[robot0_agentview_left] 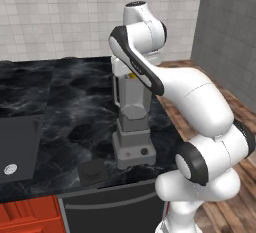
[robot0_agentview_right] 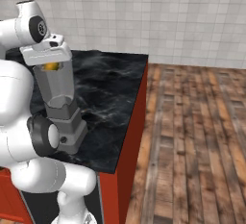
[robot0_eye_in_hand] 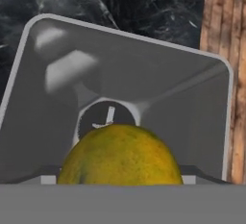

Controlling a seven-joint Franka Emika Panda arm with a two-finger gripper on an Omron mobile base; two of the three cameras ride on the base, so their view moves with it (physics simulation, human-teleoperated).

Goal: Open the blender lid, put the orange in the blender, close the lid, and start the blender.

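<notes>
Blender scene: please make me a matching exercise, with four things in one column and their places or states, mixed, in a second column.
1. blender lid
2. orange
3. blender
4. red button

A. over the open jar
B. lying on the counter, left of the base
C. on the stepped base, beside the black knob
D. standing uncovered on the counter

Pairs: 1-B, 2-A, 3-D, 4-C

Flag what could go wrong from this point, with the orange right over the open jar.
1. The orange sits toward one side of the blender jar opening in the hand view, so on release it might clip the rim rather than fall cleanly.
2. The jar is narrow at the bottom, around the blade; the fruit may wedge above it.
3. The blender lid lies near the counter's front edge, an awkward spot to pick it up from.
</notes>
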